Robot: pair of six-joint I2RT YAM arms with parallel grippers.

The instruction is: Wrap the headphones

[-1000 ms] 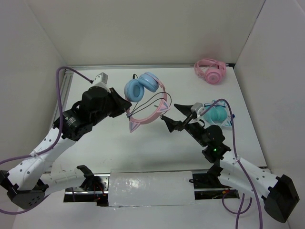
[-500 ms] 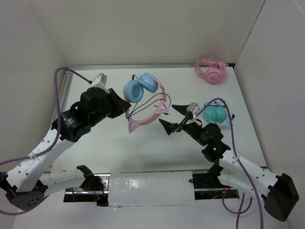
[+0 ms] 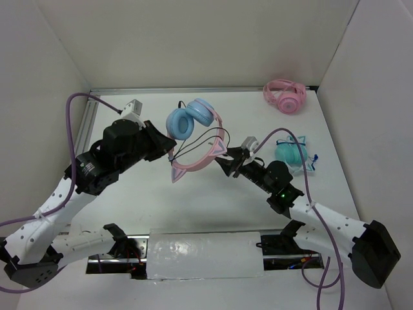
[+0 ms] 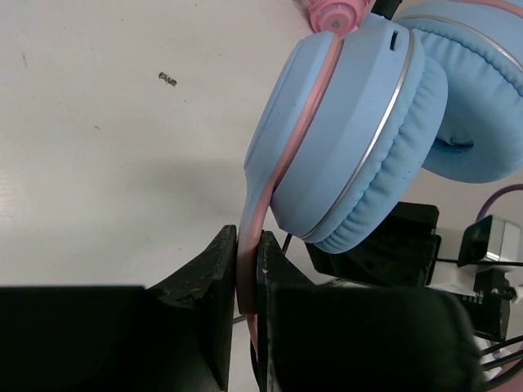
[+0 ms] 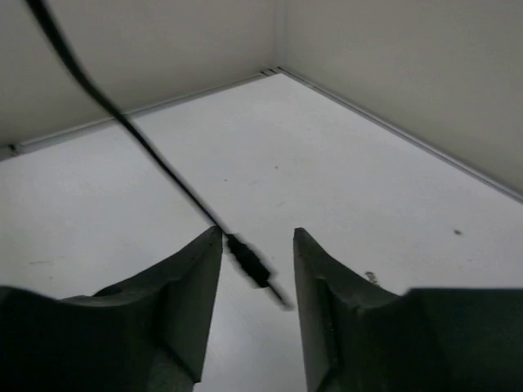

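Centre frame, the right gripper point(image 3: 227, 161) has moved in, its fingers narrowing around the cable point(image 5: 163, 167) end but not yet pinching. The left gripper point(image 4: 245, 245) clamps the headphones point(image 3: 193, 123) by the headband point(image 4: 252, 196), and winding looks already under way.

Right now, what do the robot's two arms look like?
Both arms are white tubes dotted with little holes, joined by chunky black joints. A purple cable loops along the left arm and another along the right arm. Each ends in a black tool with two wedge-shaped fingers: left tool, right tool. A small green light glows on the right arm.
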